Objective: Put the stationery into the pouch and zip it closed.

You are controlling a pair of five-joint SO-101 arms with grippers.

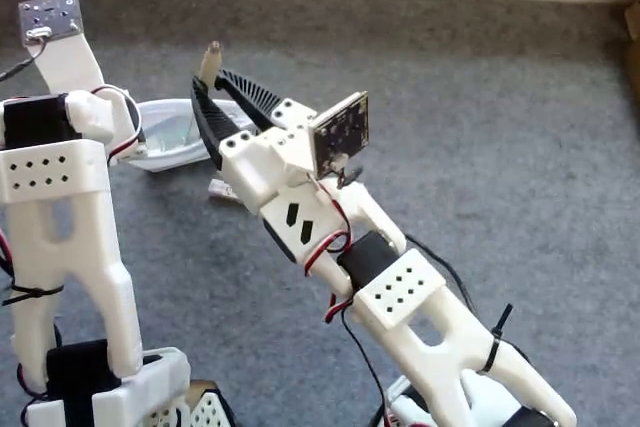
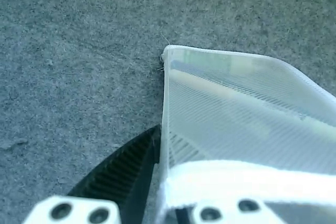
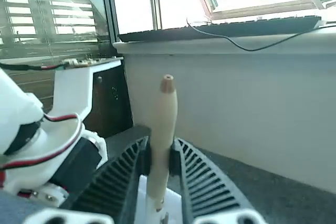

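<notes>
Right jaws are clamping an upright pen [image 3: 163,119] low on its barrel, raised over the table [image 1: 480,97]. Left jaws are pinching the pouch [image 2: 236,114] edge. Risk: the pen pivoting in this low grip and missing the mouth.

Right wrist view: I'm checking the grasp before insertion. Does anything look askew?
The pen runs lengthwise through the right claw. Its brown tip juts well past the claw and points off above the pouch, not into it. Nothing looks damaged or spilled.
</notes>
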